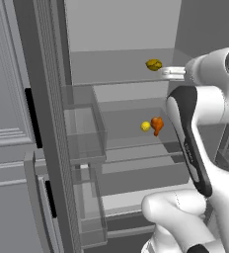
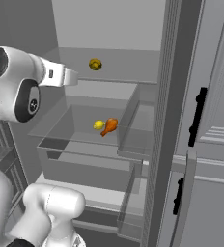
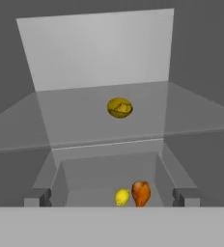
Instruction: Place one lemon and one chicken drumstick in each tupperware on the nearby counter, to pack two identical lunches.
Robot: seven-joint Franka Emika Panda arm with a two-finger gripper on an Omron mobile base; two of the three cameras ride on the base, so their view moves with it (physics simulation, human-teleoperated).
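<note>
The jaws (image 3: 112,198) stand wide open and empty before the open fridge, so reaching for the lemon (image 3: 122,197) at lower centre could nudge the touching chicken drumstick (image 3: 141,193) away.

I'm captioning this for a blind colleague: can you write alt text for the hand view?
Looking into an open fridge: a lemon and an orange chicken drumstick lie side by side on a lower shelf, with a dark yellow round item alone on the glass shelf above. The gripper has its jaws wide open, holding nothing.
</note>
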